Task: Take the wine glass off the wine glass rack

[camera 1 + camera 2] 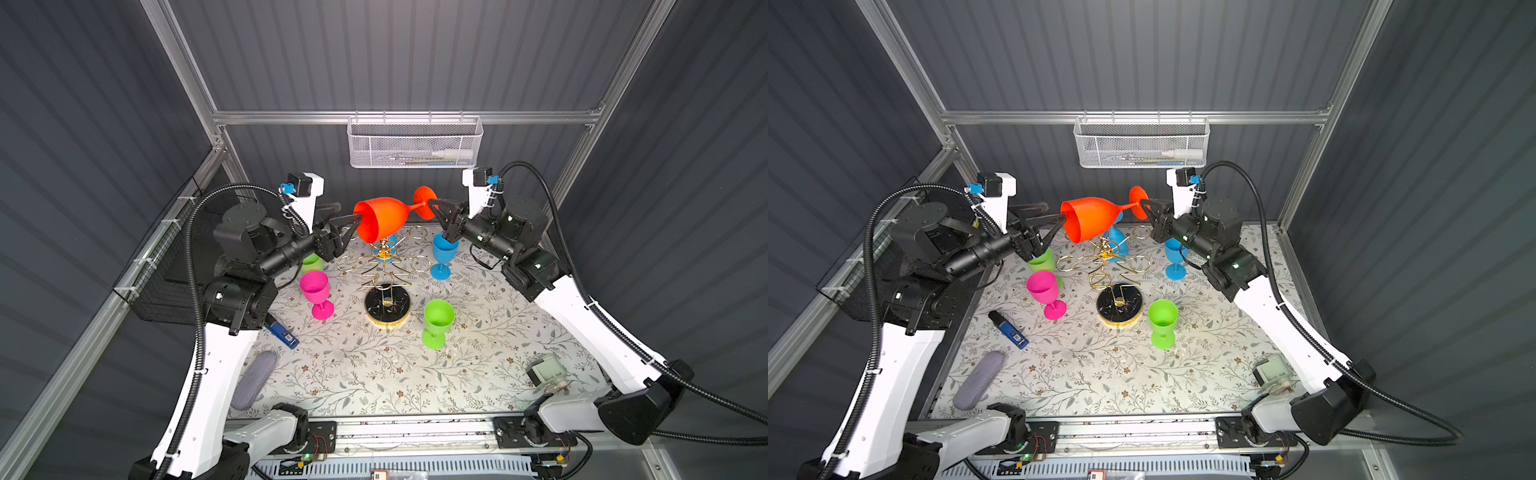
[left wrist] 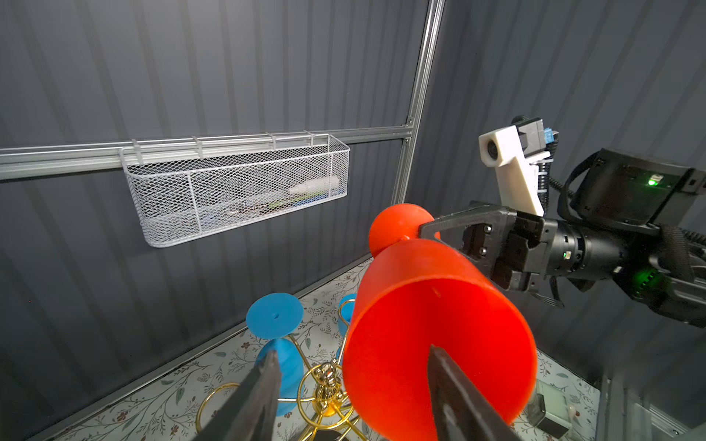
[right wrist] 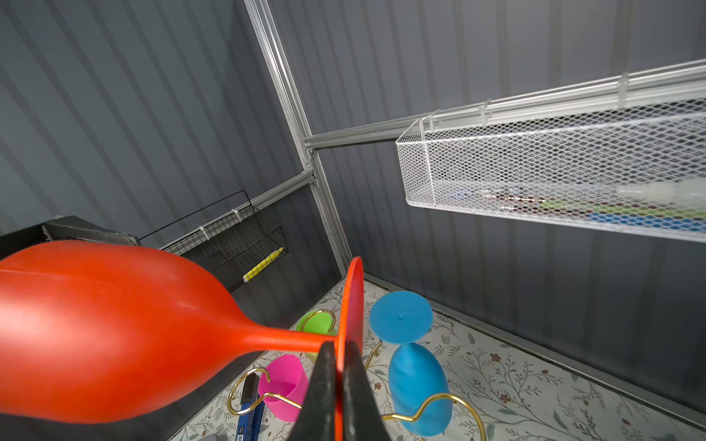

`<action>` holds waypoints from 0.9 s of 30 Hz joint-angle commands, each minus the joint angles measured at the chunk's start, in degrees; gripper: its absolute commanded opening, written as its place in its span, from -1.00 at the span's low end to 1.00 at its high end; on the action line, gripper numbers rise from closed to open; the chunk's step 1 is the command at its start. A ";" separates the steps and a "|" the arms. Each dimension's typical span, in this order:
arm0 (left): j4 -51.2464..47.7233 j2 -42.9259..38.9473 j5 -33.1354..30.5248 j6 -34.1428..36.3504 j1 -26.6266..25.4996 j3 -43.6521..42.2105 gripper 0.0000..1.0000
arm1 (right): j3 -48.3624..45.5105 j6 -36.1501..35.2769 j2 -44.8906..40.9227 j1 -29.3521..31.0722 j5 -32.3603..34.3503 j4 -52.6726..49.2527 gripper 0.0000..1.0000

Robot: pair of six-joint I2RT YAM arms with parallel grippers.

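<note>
An orange wine glass lies sideways in the air above the gold wine glass rack. My right gripper is shut on the edge of its round foot. The bowl's mouth faces my left gripper. That gripper is open and its jaws straddle the rim: one finger is in the mouth, the other stands outside with a gap. A blue glass hangs upside down on the rack.
On the floral cloth stand a pink glass, a green glass, a second green glass behind the left arm and a blue glass. A blue device, a grey case and a white mesh basket are also there.
</note>
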 commanded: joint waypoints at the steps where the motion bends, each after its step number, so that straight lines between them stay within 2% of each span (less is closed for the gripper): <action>1: 2.63 1.54 10.28 -4.78 3.53 0.52 0.20 | -1.05 1.80 -1.13 -0.38 -4.43 4.28 -1.00; 11: 5.97 5.53 20.61 -6.15 4.07 1.25 0.05 | -1.41 1.97 -0.82 -0.46 -6.48 5.35 -1.00; 16: 4.46 5.12 20.99 -5.10 4.05 0.90 0.06 | -0.99 2.33 -0.20 -0.47 -6.56 5.53 -1.00; 27: 0.33 1.96 18.61 -1.76 4.13 2.19 0.21 | -0.45 2.11 -0.01 -0.66 -5.63 4.83 -1.00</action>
